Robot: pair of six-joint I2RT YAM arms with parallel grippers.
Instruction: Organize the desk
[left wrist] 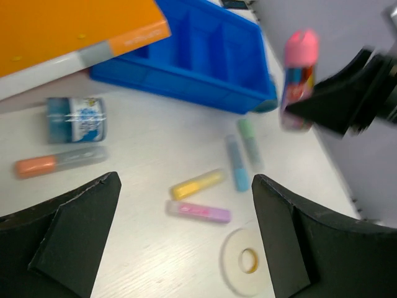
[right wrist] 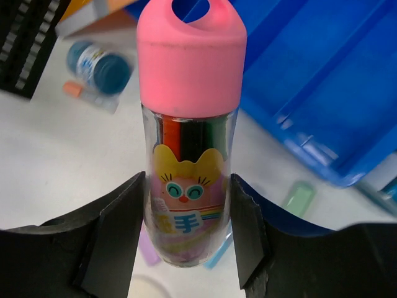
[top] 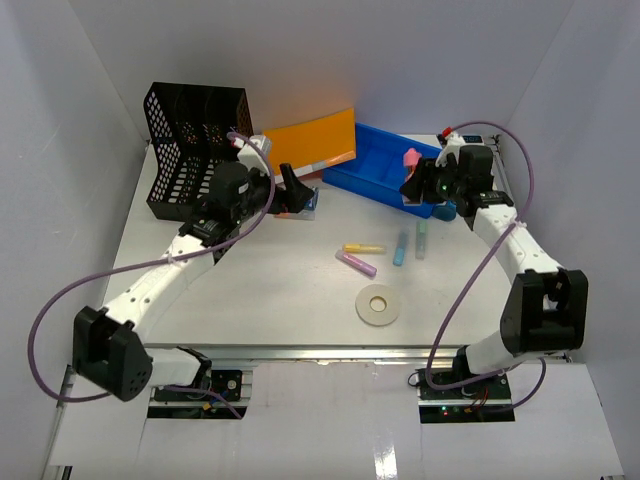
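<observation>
The white desk [top: 250, 290] carries scattered stationery. My right gripper [right wrist: 189, 230] is shut on a clear marker tube with a pink cap [right wrist: 191, 124] and holds it upright above the near edge of the blue tray [top: 385, 160]; the top view shows the gripper [top: 412, 186] and the tube [top: 410, 158]. My left gripper [left wrist: 186, 248] is open and empty above the desk, in front of the orange folder [top: 312, 138]. Yellow [top: 363, 247], pink-purple [top: 356, 263], blue [top: 400, 248] and green [top: 421, 240] highlighters lie mid-desk, with a white tape roll [top: 379, 305] nearer.
A black mesh organiser [top: 195, 150] stands at the back left. A small blue jar [left wrist: 77, 119] and an orange highlighter [left wrist: 59, 162] lie by the folder, under my left arm. An aluminium rail [top: 330, 350] runs along the near edge. White walls close in the sides.
</observation>
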